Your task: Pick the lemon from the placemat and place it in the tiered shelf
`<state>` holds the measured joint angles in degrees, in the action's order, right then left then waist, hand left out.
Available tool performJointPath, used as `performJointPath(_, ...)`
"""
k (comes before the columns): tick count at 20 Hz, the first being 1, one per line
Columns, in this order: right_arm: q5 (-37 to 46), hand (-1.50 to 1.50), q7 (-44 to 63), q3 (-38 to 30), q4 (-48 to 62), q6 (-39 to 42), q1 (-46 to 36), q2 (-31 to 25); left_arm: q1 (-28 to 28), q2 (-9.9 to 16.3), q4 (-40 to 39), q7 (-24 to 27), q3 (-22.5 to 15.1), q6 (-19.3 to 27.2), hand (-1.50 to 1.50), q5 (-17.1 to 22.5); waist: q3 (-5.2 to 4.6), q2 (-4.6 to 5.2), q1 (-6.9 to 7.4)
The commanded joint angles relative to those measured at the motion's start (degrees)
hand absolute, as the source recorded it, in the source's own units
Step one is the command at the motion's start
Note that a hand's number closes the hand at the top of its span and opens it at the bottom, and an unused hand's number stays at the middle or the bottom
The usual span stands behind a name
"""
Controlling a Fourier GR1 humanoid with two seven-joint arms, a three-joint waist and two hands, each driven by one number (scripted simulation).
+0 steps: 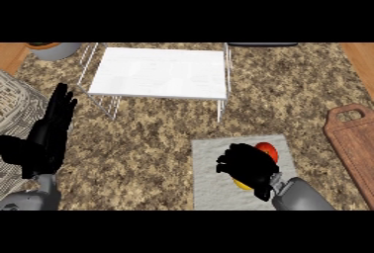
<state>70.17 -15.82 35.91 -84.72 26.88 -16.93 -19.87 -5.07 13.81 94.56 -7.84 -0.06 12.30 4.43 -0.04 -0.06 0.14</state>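
Right hand (247, 165), entering from the counter's near edge on a grey forearm, sits palm-down over the grey placemat (211, 188), fingers curled round the lemon (242, 185). Only a yellow sliver of the lemon shows, under the near edge of the hand on the thumb side; the fruit is still over the placemat (whether it is lifted clear of the cloth cannot be told). A red-orange fruit (268, 149) lies touching or just beside the far side of the same hand, also on the placemat.

Left hand (51, 129) stands by the counter's left edge, fingers straight and upright, holding nothing, beside a woven basket (16, 106).

Tiered shelf (162, 73), white top on thin wire legs, stands toward the counter's far edge, well apart from the lemon. A wooden cutting board (355, 146) lies along the right edge. A grey bowl (57, 49) sits at the far left corner.
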Motion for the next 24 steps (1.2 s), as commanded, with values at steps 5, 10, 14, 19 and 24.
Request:
performJointPath(5,4.75,1.5,-7.67,-1.08,2.43,-9.05,-0.61,-1.33,4.88,0.89,2.21,2.25,2.15,-4.14,0.0,1.2,0.04,0.01,0.18)
performJointPath(10,7.76,1.5,13.85,-2.29,4.74,-5.0,2.4,15.82,0.56,-0.11,1.63,-1.09,1.96,-1.66,0.0,0.04,0.02,-0.16,-0.02)
performJointPath(14,4.56,1.5,30.28,-9.97,3.22,-5.69,6.88,19.47,1.15,-0.91,0.83,-0.74,1.92,0.09,0.0,-1.17,0.13,-0.61,-2.79)
performJointPath(19,-4.1,1.5,46.51,-6.36,-2.14,-11.12,8.97,19.68,0.41,-0.91,0.68,-0.43,0.81,-1.38,0.0,-0.85,0.26,-0.06,0.07)
performJointPath(24,-10.89,1.5,62.59,1.87,-8.6,-20.2,4.69,19.8,0.09,-0.9,0.51,-0.37,-0.39,-2.43,0.0,-1.07,0.1,-0.24,2.58)
